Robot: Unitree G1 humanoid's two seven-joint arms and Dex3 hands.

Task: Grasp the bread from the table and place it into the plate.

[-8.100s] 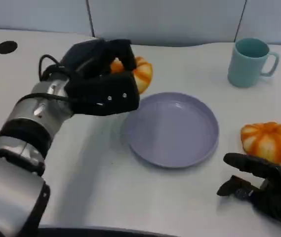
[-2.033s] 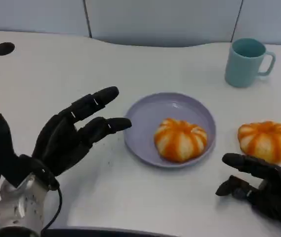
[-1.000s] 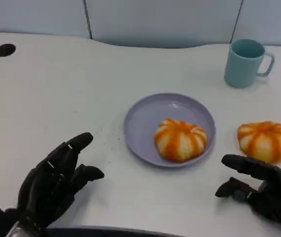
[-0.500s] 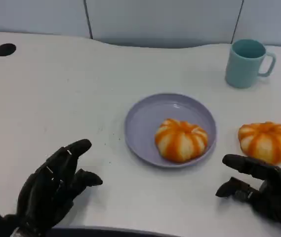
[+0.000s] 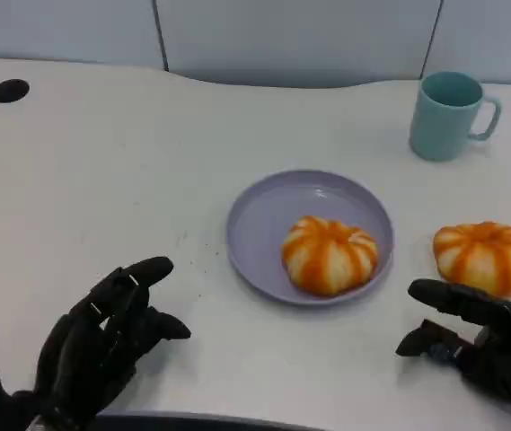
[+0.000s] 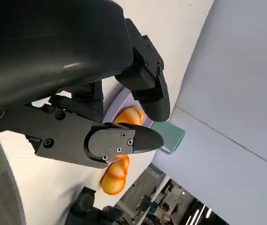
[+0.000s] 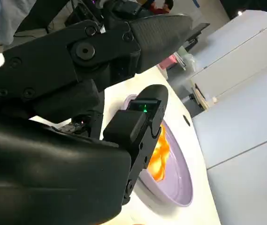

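Head view: one bread [image 5: 329, 254] sits inside the plate [image 5: 264, 215] at frame centre; a second bread [image 5: 483, 256] lies on the table [image 5: 102, 171] at right. Left robot hand [image 5: 102, 341] and right robot hand [image 5: 480, 346] both spread, empty. Bread judged light, soft, crushable; cup its sides gently.

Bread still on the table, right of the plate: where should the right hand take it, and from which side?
Grip the bread on the table across its rounded flanks, coming down from above. It is a low ribbed dome, and the right hand lies open just in front of it. The plate and mug stand clear of that approach.
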